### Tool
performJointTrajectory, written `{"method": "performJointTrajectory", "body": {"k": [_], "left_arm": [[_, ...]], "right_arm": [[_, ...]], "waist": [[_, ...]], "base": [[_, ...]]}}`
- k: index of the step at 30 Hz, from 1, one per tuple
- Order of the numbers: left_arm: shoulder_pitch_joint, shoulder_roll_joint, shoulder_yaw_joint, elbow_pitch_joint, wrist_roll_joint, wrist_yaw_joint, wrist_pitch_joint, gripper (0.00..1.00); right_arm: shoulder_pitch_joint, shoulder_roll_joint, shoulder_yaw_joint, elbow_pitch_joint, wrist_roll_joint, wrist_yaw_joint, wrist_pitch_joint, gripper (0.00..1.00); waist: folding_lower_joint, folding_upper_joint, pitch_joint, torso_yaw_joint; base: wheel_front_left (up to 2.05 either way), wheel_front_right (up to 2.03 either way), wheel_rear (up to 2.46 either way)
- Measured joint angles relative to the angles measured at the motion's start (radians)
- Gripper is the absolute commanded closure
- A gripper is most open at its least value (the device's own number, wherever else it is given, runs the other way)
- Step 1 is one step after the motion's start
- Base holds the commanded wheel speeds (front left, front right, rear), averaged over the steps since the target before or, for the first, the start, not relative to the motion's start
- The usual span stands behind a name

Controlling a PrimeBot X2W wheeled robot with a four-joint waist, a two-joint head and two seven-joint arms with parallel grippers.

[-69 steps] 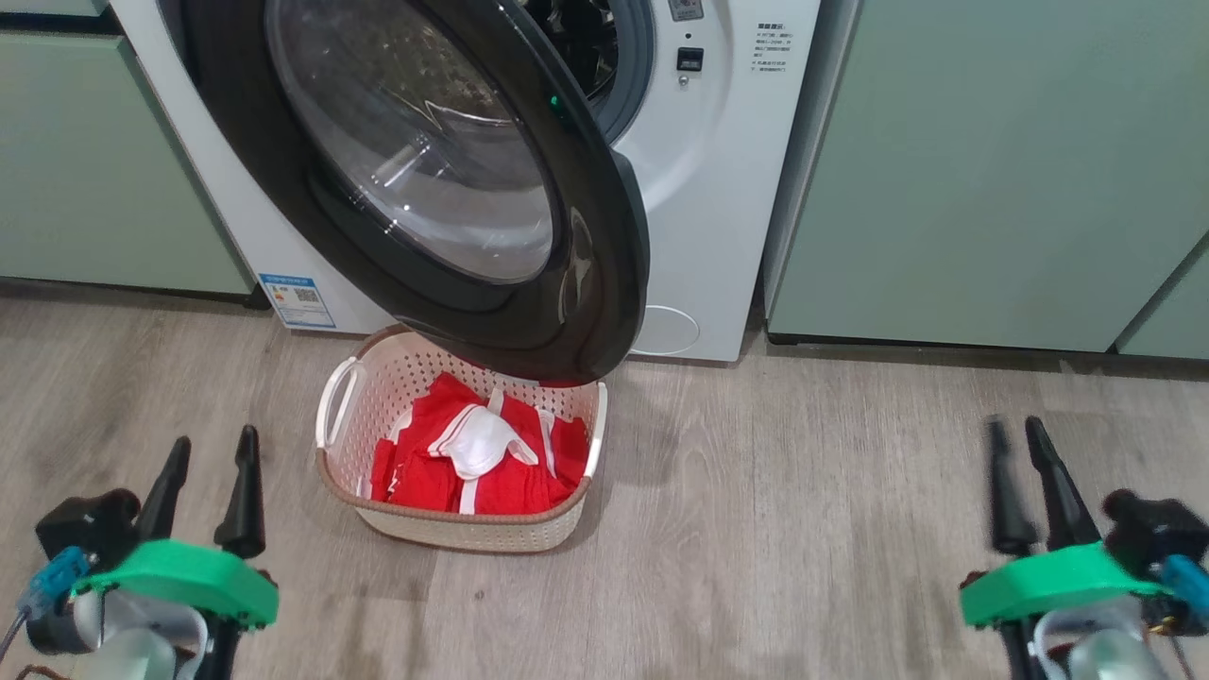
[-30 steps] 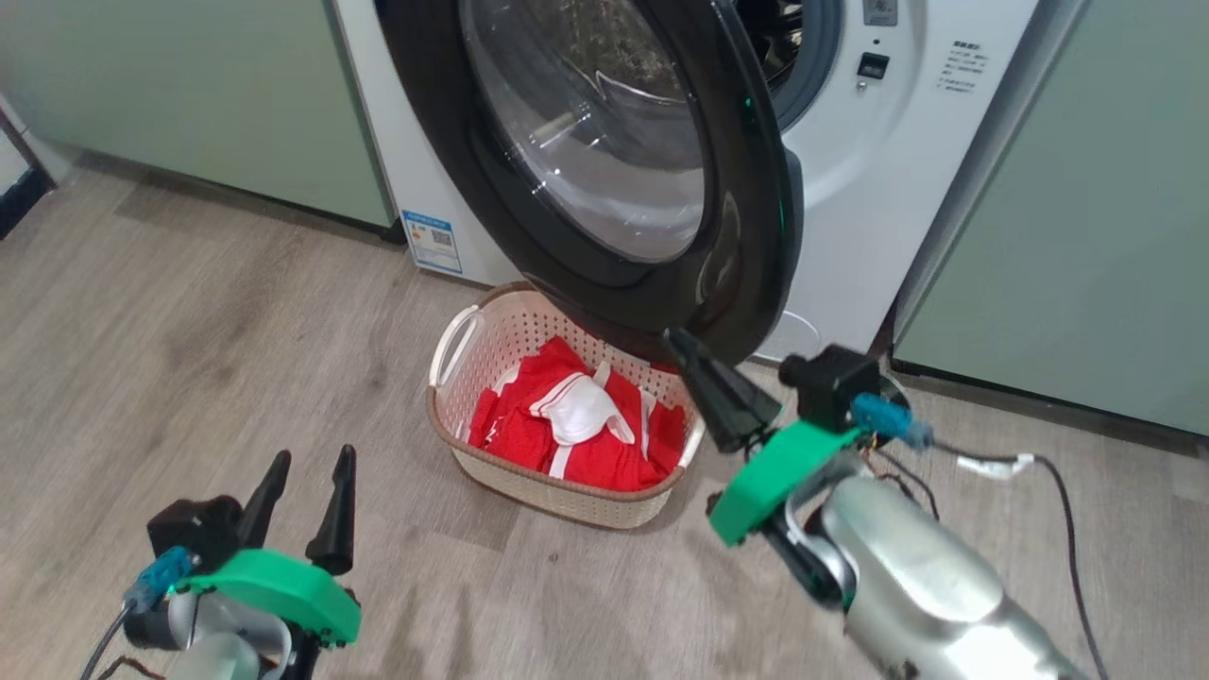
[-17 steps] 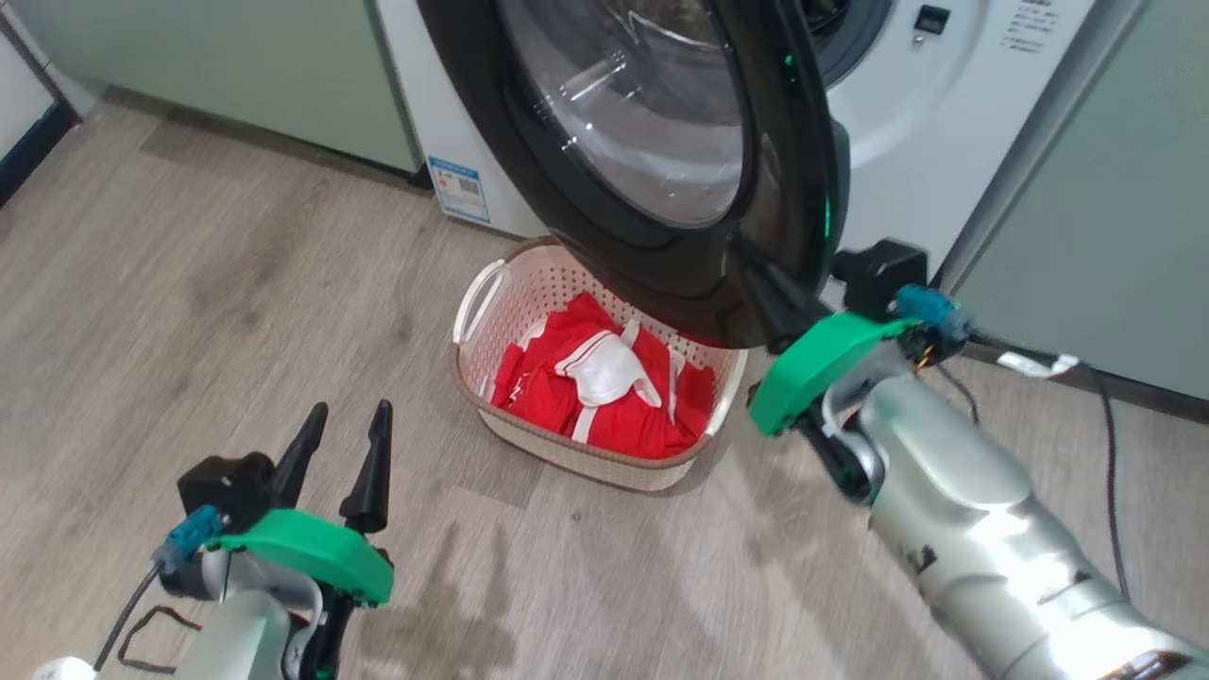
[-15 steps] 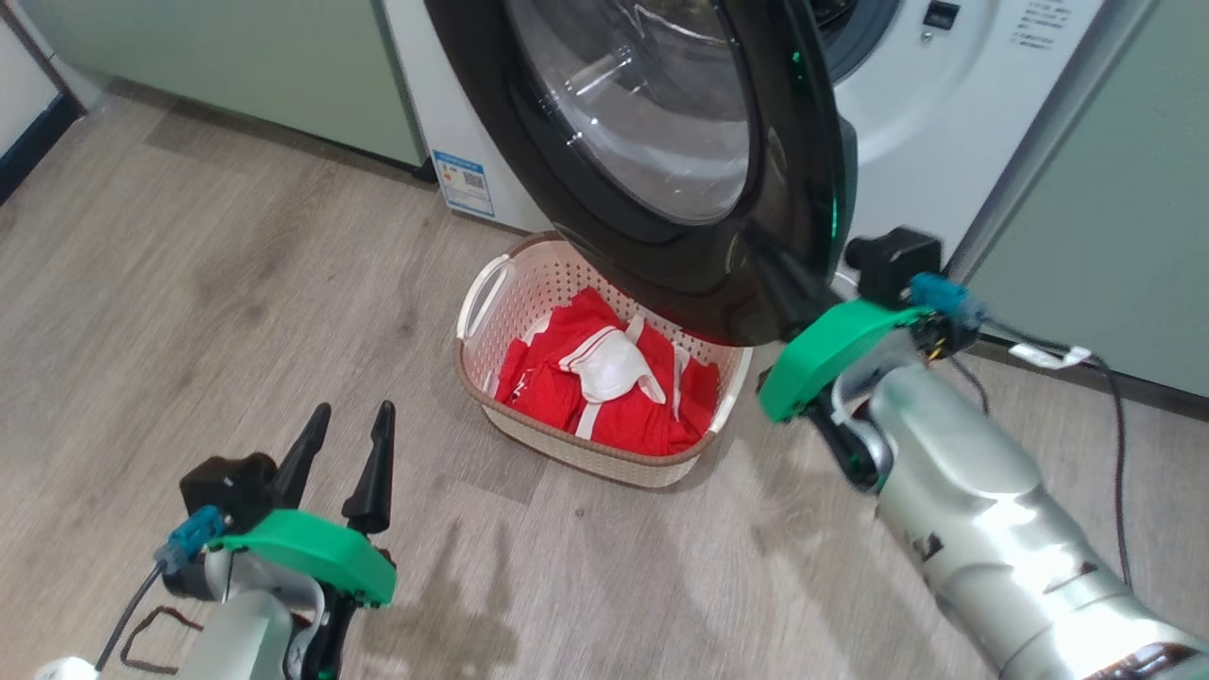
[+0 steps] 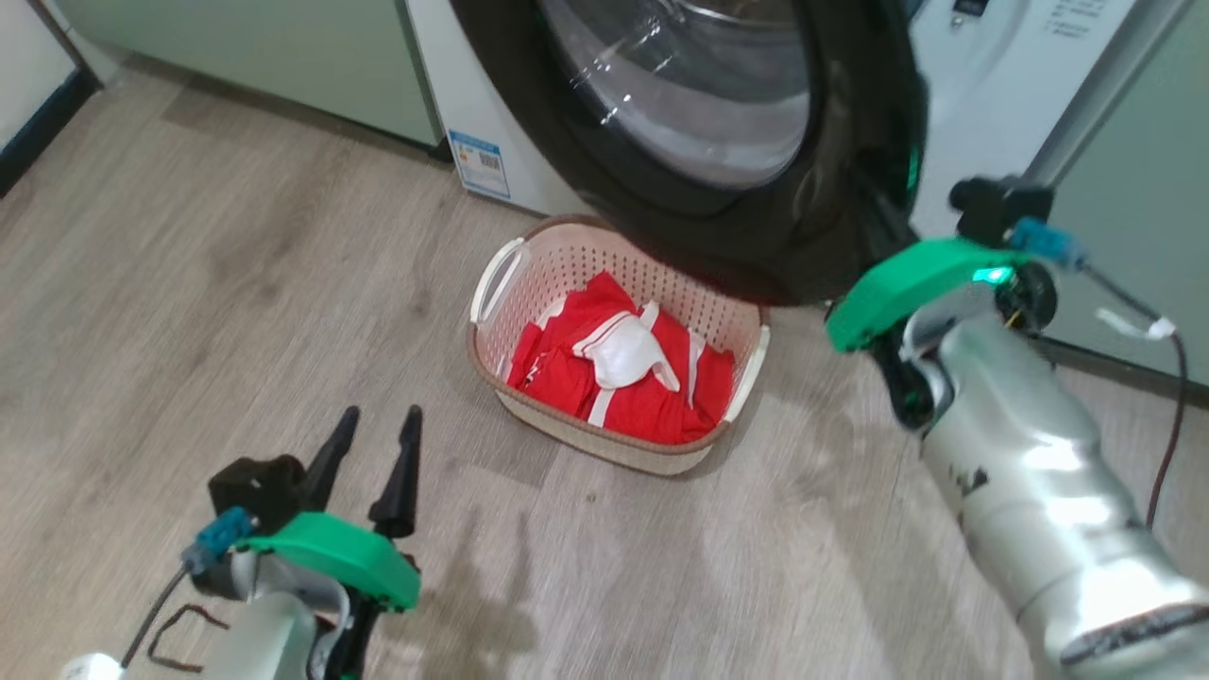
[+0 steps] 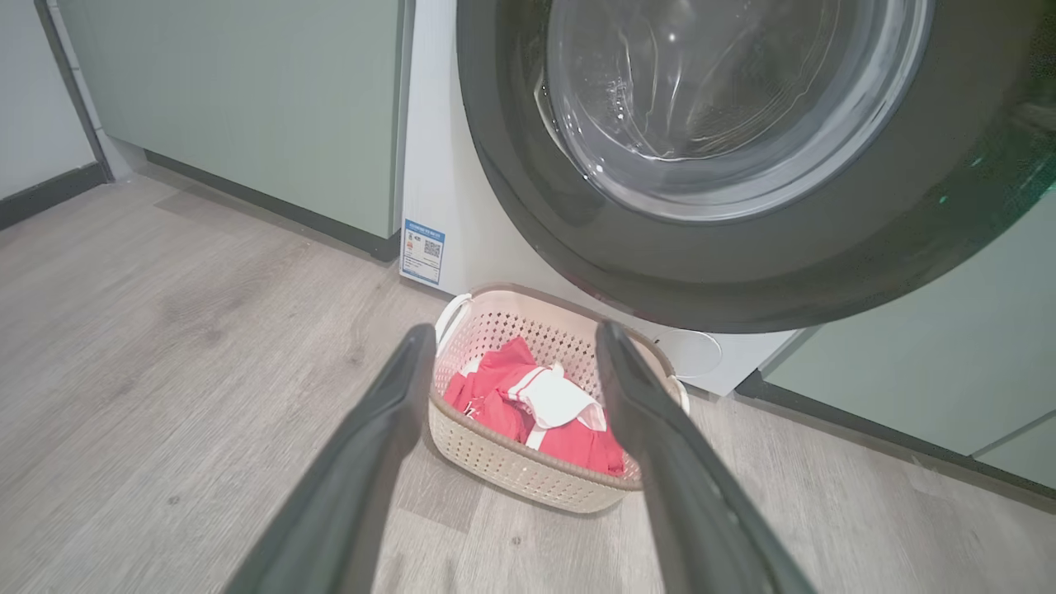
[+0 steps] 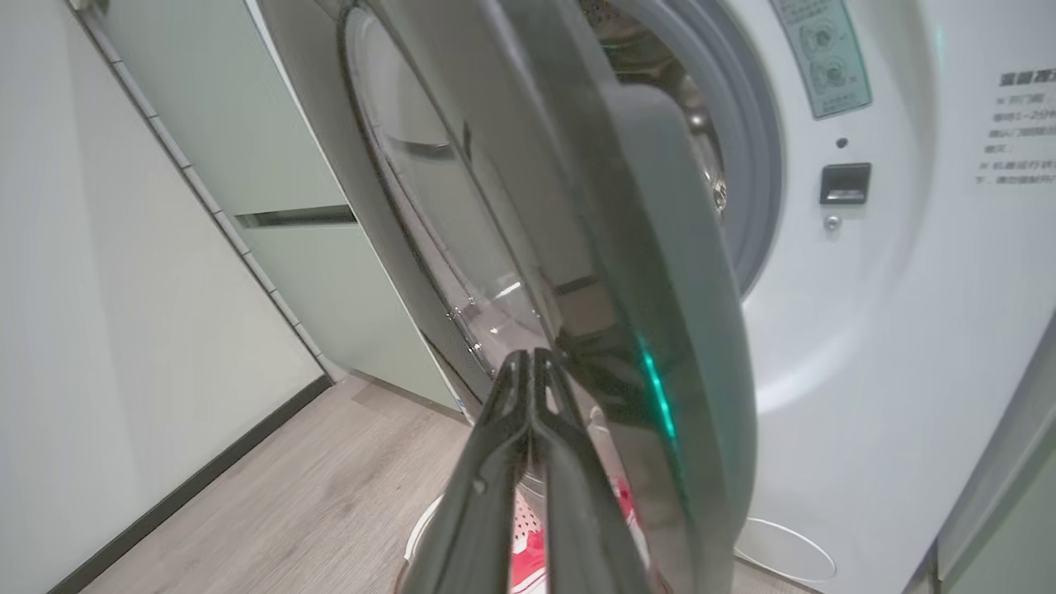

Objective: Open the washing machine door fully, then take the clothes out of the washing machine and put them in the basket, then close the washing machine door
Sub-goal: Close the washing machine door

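Observation:
The washing machine door (image 5: pixel 756 236) stands part open, its black rim hanging over the back of the basket (image 5: pixel 491 283). Red clothes (image 5: pixel 576 378) with white trim lie in the basket, which sits on the floor before the white washing machine (image 5: pixel 982 104). My right gripper (image 5: pixel 874 212) is shut and empty, with its tips against the door's outer face near the free edge (image 7: pixel 660 330); its fingers (image 7: pixel 528 412) are pressed together. My left gripper (image 5: pixel 380 420) hovers open and empty over the floor, left of the basket. Between its fingers I see the basket (image 6: pixel 528 487) and clothes (image 6: pixel 495 404).
Pale green cabinets (image 5: pixel 236 47) flank the washing machine, with another (image 5: pixel 1133 189) on its right. A dark baseboard (image 5: pixel 38 123) runs at the far left. A cable (image 5: pixel 1166 406) hangs from my right wrist. Wood floor (image 5: pixel 189 283) spreads around the basket.
The head view has shifted left and down. My right arm has swung level across to the door's free edge, its gripper closing shut. The left gripper stays open, and the clothes lie unmoved.

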Motion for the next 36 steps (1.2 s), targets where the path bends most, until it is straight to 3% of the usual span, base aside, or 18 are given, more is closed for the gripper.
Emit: {"method": "performJointTrajectory", "body": {"k": [12,17,26,36], "left_arm": [[-0.045,-0.034,-0.069,-0.023,-0.028,0.000,0.000,0.00],[-0.084,-0.038,-0.072,-0.029,-0.035,0.000,0.000,0.00],[-0.124,-0.057,-0.072,-0.034,-0.046,0.000,0.000,0.00],[-0.143,-0.074,-0.072,-0.033,-0.056,0.000,0.000,0.00]], "right_arm": [[-0.299,-0.005,-0.071,0.213,-0.106,0.000,0.000,1.00],[-0.404,-0.041,-0.112,0.281,-0.137,0.000,0.000,1.00],[-0.550,-0.120,-0.184,0.331,-0.206,0.000,0.000,1.00],[-0.591,-0.126,-0.260,0.348,-0.280,0.003,0.000,1.00]], "waist": [[0.0000,0.0000,0.122,0.031],[0.0000,0.0000,0.176,0.051],[0.0000,0.0000,0.261,0.086],[0.0000,0.0000,0.298,0.097]], "base": [[0.00,0.00,0.00],[0.00,0.00,0.00],[0.00,0.00,0.00],[0.00,0.00,0.00]]}}
